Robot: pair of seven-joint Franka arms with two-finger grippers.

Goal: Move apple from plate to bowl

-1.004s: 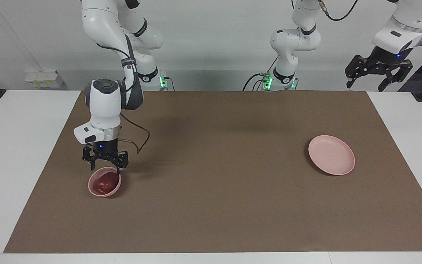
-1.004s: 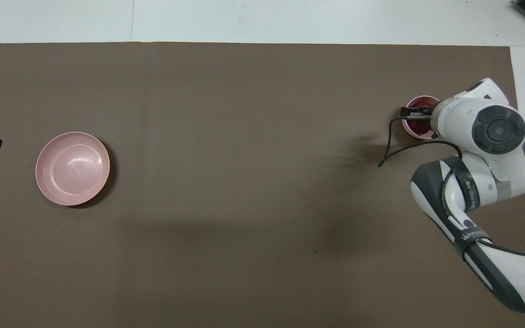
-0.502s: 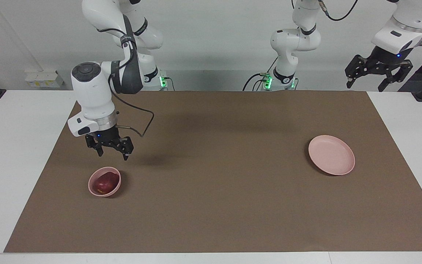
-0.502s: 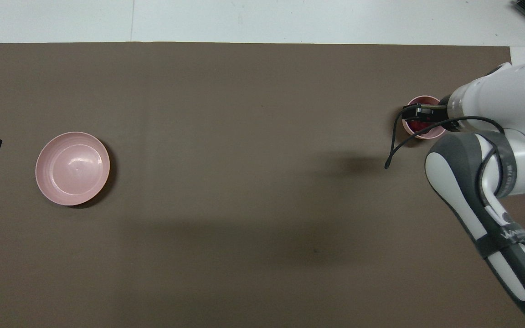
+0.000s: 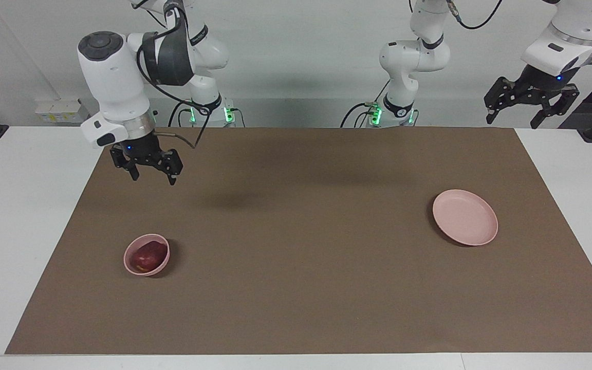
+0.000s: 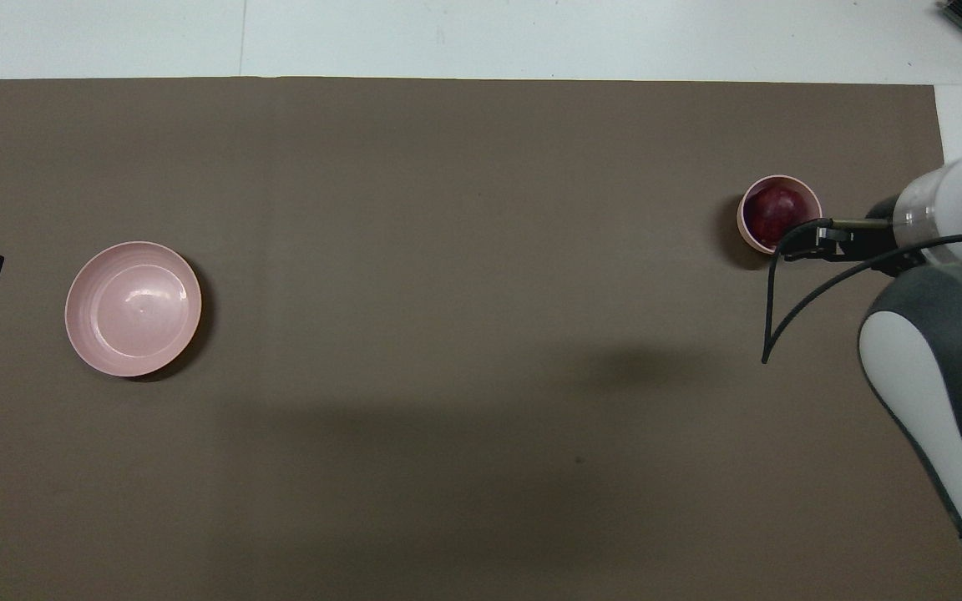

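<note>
Nearest the robots, both end effectors hang in the air with nothing between their fingers. The right end effector (image 5: 150,172) stands wide open above the brown mat (image 5: 306,236), over a spot closer to the robots than the bowl, clear of the rim; this height suits a release already made and leaves the bowl free. The left end effector (image 5: 530,107) also stands wide open, raised off the left arm's end of the desk (image 5: 573,164), where that arm waits.

Next out lies the plate (image 5: 465,216), bare, toward the left arm's end, well apart from the bowl.

Farthest from the robots sits the bowl (image 5: 146,255), toward the right arm's end. The apple (image 5: 146,255) rests inside it, below the rim, touching no end effector. Judged from this layout, the transfer appears complete.
</note>
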